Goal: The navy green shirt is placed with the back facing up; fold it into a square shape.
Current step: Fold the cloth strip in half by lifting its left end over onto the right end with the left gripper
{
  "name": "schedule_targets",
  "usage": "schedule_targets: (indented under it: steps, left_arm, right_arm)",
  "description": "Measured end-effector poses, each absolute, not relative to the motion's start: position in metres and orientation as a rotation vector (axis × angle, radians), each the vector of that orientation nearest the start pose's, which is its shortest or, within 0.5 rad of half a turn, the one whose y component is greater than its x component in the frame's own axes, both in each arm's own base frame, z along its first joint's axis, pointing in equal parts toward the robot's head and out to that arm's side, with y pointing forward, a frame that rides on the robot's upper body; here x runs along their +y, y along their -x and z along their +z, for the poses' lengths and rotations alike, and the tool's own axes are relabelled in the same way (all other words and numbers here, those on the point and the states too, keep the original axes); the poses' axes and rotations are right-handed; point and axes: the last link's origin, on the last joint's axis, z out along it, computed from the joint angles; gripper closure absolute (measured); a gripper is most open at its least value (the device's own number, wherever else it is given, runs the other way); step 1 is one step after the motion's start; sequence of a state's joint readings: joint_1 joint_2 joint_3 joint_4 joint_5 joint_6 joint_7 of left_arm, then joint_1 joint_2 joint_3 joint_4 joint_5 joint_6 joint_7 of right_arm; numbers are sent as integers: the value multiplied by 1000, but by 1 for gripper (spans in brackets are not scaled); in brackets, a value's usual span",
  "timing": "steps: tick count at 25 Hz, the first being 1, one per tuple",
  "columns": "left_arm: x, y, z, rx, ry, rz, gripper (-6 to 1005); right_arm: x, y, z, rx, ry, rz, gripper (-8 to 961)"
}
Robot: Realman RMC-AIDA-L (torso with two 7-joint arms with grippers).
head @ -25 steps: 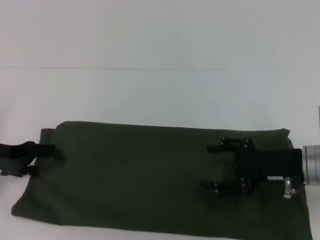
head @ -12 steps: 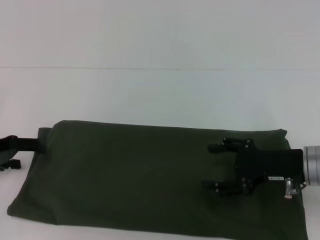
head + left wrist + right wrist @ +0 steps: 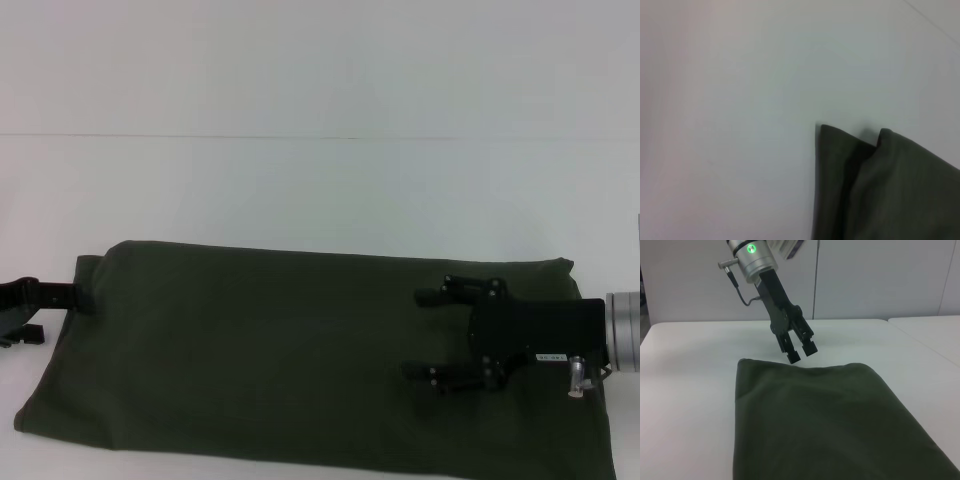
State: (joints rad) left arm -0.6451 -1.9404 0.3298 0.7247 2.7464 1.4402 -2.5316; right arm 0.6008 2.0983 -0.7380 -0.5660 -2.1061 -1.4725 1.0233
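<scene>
The white table [image 3: 320, 190] carries the navy green shirt [image 3: 280, 350], already doubled into a long dark band that runs across the near part of the surface, plain side up. It is soft matte cloth — light and limp, apt to sag and crease when lifted, not slippery — so it is best taken at an end edge or corner, pinching through all the layers so they travel together. The left end shows two stacked layers with a fold between them.

The right gripper [image 3: 425, 333] hovers over the right part of the band, fingers spread apart and holding nothing. The left gripper [image 3: 801, 352] hangs just off the left end of the cloth, its fingers wide open and empty — judging by the gap seen from the right wrist.
</scene>
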Motion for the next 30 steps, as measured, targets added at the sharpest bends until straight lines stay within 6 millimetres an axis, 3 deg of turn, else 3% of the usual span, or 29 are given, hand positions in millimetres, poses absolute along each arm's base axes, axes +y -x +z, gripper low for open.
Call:
schedule_targets:
  steps: [30]
  left_arm:
    - [352, 349, 69, 2548, -2497, 78, 52]
  right_arm:
    - [334, -255, -39, 134, 2861, 484, 37]
